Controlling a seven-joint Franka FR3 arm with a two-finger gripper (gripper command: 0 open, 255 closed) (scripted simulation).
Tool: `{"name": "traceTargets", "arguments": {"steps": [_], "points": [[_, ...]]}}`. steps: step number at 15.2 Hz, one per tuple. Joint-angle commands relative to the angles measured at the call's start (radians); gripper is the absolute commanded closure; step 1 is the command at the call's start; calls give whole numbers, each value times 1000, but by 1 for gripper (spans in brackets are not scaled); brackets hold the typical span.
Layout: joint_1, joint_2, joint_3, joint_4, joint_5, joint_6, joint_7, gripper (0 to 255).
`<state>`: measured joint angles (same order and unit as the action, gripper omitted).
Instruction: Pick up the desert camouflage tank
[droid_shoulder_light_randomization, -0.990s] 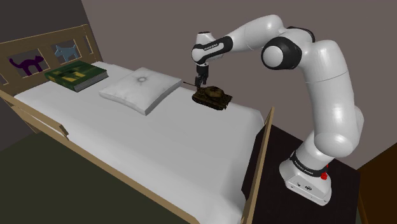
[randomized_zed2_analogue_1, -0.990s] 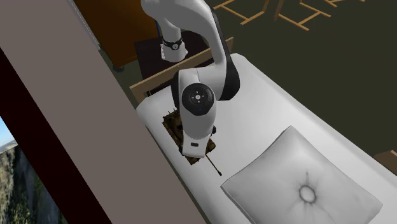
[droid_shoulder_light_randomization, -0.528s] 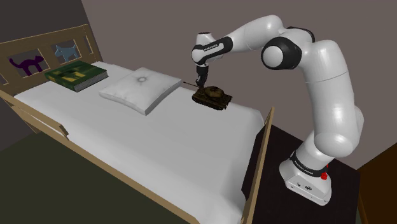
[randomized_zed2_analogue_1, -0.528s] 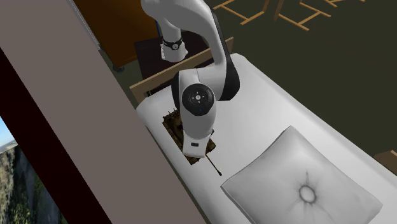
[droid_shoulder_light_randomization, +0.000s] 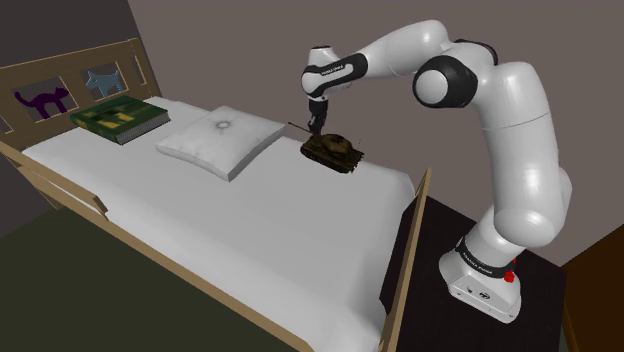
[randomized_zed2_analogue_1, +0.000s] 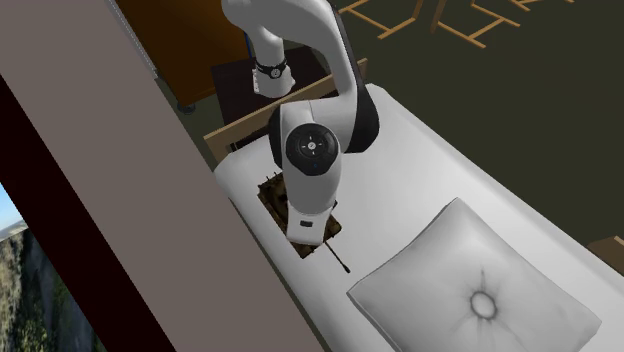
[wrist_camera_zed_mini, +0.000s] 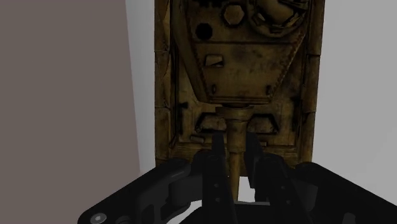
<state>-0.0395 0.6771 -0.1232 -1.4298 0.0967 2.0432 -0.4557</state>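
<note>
Tank (droid_shoulder_light_randomization: 332, 151) at the wall-side edge of the bed (droid_shoulder_light_randomization: 230, 230), hand (droid_shoulder_light_randomization: 314, 127) clenched on its gun barrel.
The bed carries all items, and the white arm (droid_shoulder_light_randomization: 510, 150) reaches over it. A pillow (droid_shoulder_light_randomization: 222, 140) lies near the tank, a green book (droid_shoulder_light_randomization: 118, 117) well apart from it. The tank (brown-tan camouflage) sits just beside the wall (droid_shoulder_light_randomization: 230, 50). The hand stands over the tank's front, fingers clasping the barrel between them.
</note>
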Motion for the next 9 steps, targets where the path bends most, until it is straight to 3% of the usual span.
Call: {"name": "traceTargets", "arguments": {"steps": [1, 9], "points": [[-1, -11, -1, 10, -1, -19, 0, 255], [0, -52, -5, 53, -7, -102, 4, 255]]}}
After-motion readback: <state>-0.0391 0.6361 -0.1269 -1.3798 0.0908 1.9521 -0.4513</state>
